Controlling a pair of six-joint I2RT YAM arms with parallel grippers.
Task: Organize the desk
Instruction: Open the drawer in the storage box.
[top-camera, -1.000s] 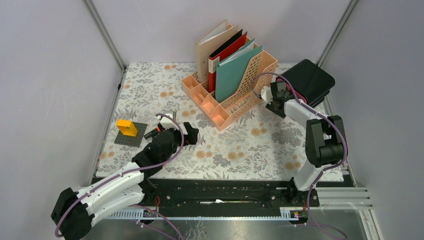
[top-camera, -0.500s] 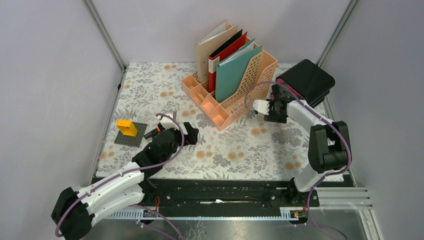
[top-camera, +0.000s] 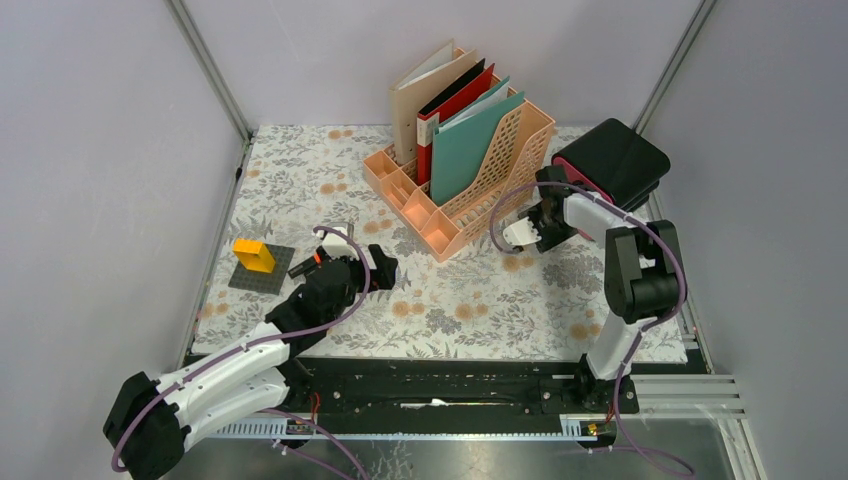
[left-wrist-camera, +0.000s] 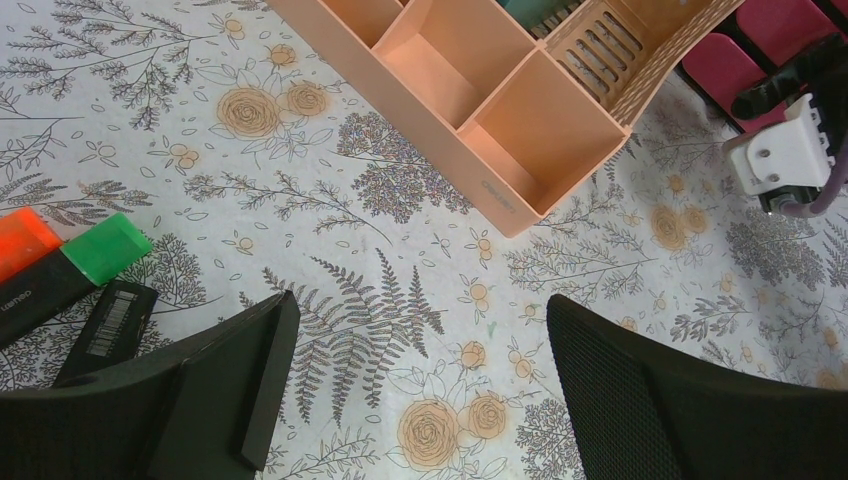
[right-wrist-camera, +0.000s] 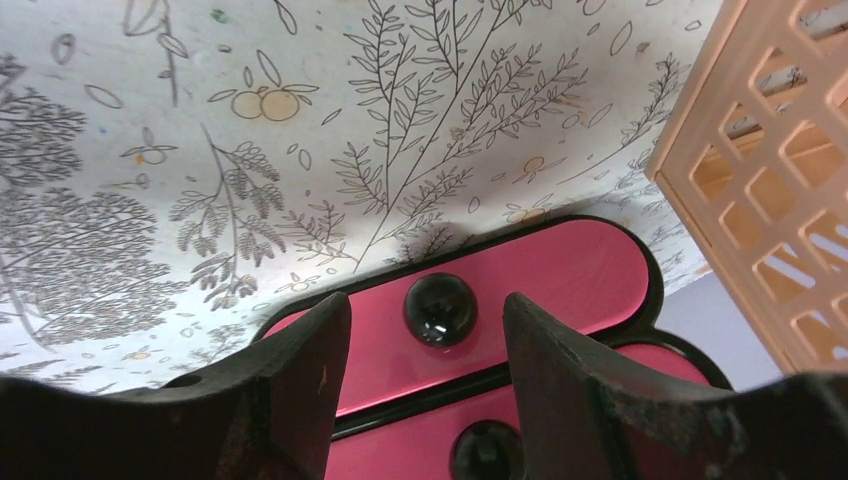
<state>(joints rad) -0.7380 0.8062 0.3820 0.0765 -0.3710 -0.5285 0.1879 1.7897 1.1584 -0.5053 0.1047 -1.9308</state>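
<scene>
I see the surface (top-camera: 480, 300) running from the arm bases to the back of the cell. It is a flat rectangle under a whitish cloth printed with grey leaves and orange-brown flowers. Plain grey walls (top-camera: 110, 150) close it in on 3 sides, with an aluminium post (top-camera: 208, 70) at each rear corner.

A peach file rack (top-camera: 500, 170) stands at rear centre, holding upright folders, the nearest one teal (top-camera: 470, 150). At the right rear edge sits a black drawer box (top-camera: 615, 160) with pink drawer fronts (right-wrist-camera: 560, 280). Near the left edge, a yellow block (top-camera: 254, 255) rests on a grey baseplate (top-camera: 262, 275).

My left end effector (left-wrist-camera: 415, 330) hangs over bare cloth in front of the rack, spread wide with nothing between its fingers. Just beside it lie a green-capped highlighter (left-wrist-camera: 105, 248) and an orange-capped one (left-wrist-camera: 22, 243).

My right end effector (right-wrist-camera: 425, 310) faces the drawer box, its fingers parted. A black drawer knob (right-wrist-camera: 440, 308) shows in the gap, clear of both fingers.
</scene>
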